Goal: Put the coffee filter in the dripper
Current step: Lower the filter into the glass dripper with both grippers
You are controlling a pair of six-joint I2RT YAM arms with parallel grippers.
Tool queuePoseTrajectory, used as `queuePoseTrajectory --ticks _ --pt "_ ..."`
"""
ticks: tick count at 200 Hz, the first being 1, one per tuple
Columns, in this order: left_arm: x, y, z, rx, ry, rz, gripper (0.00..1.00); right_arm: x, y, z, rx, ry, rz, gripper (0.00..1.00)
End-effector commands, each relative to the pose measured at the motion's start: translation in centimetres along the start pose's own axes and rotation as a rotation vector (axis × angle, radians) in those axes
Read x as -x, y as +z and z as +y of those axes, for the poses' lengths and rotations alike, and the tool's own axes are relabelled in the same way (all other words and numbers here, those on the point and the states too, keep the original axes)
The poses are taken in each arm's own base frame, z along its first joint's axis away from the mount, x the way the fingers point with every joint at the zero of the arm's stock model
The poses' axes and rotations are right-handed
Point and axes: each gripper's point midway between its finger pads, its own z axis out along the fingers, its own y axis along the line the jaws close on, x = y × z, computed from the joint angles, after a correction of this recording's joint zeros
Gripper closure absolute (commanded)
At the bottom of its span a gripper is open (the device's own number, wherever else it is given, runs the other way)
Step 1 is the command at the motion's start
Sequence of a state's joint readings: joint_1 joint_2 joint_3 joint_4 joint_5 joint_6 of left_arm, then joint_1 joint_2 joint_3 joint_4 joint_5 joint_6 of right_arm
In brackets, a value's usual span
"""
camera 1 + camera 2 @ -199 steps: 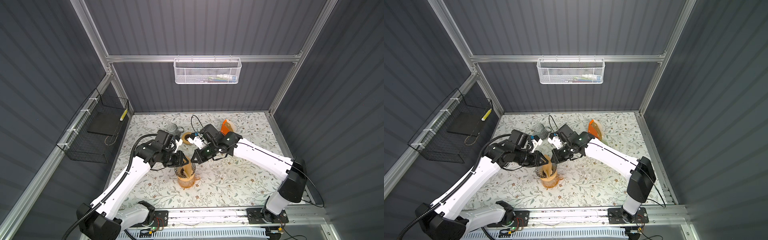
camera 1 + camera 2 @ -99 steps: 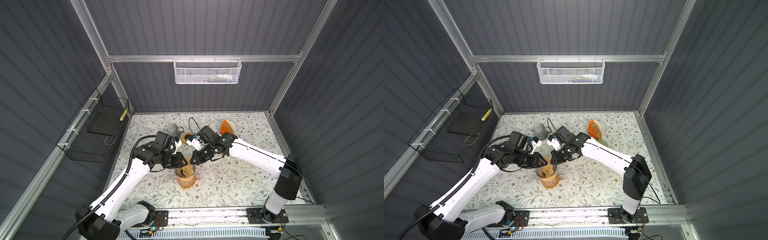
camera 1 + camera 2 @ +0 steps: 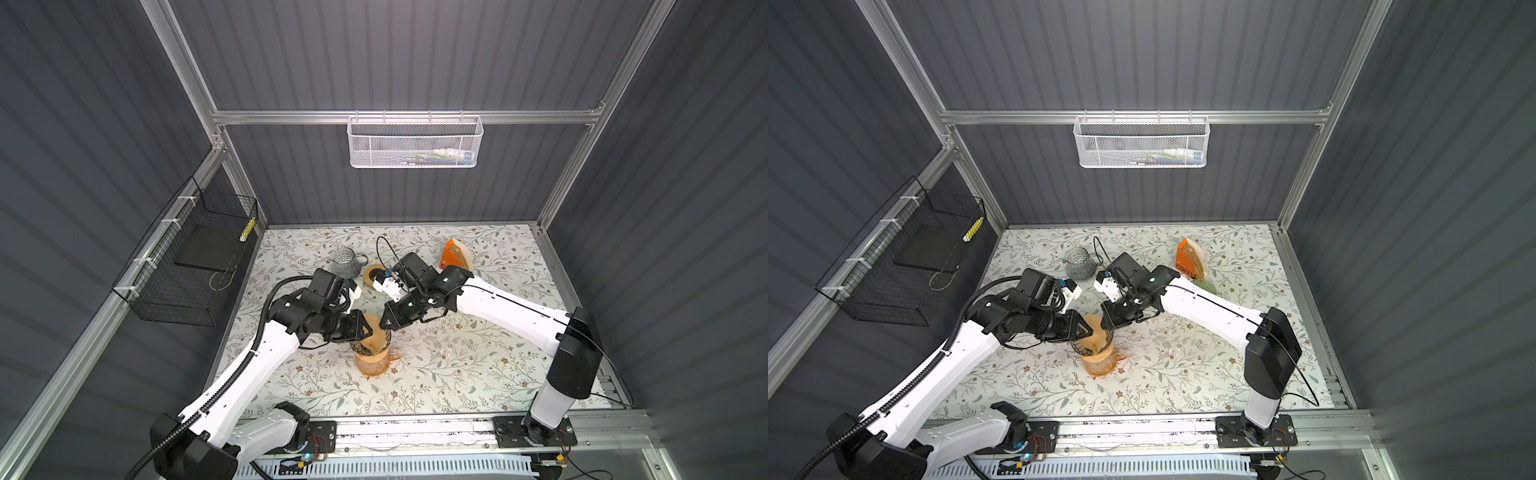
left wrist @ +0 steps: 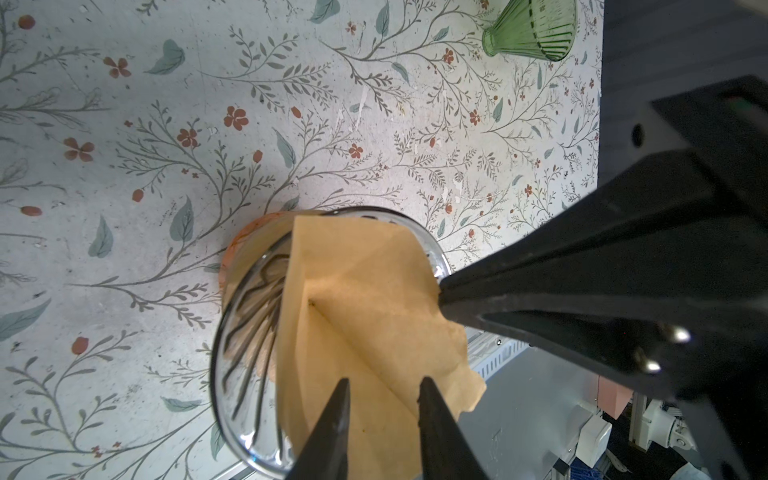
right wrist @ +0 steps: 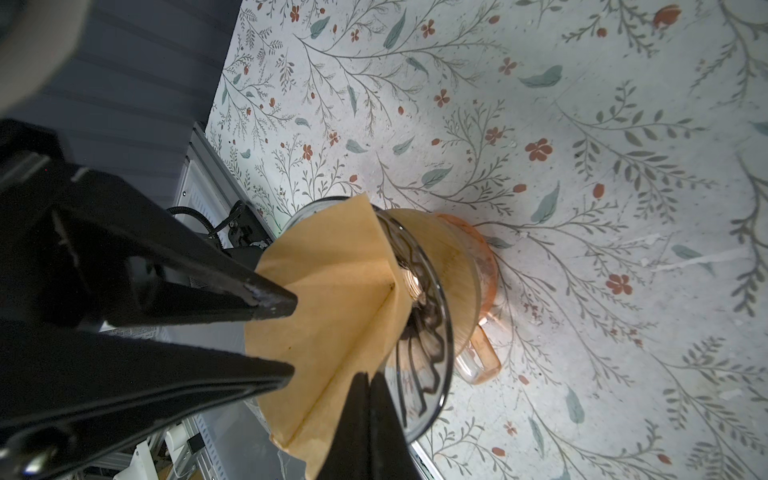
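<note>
Coffee filter (image 5: pixel 332 291) in dripper (image 5: pixel 436 332) — right tool (image 5: pixel 362 380), angled down, pinches its edge.

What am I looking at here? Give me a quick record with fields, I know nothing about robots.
coffee filter: brown paper, partly in the dripper, its top above the rim
dripper: clear glass, on an orange cup
left claw: open, tips at the filter
right claw: shut on the filter's edge
elsewhere: green glass cone, orange filter box
</note>
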State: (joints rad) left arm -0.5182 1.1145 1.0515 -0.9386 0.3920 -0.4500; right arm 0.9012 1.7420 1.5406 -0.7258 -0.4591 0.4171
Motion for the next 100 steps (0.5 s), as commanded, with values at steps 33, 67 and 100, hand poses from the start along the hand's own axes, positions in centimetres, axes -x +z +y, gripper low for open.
queuePoseTrajectory --ticks 33,67,100 --pt "-0.4 0.16 0.34 0.005 0.001 -0.011 0.71 -0.4 0.82 -0.49 -0.017 -0.004 0.019 0.95" --pt "-0.49 0.34 0.57 0.008 -0.001 -0.015 0.71 -0.5 1.12 -0.82 -0.026 0.002 0.024 0.95" --pt "-0.48 0.48 0.64 0.006 -0.002 -0.019 0.71 -0.53 1.48 -0.98 -0.027 0.006 0.029 0.95"
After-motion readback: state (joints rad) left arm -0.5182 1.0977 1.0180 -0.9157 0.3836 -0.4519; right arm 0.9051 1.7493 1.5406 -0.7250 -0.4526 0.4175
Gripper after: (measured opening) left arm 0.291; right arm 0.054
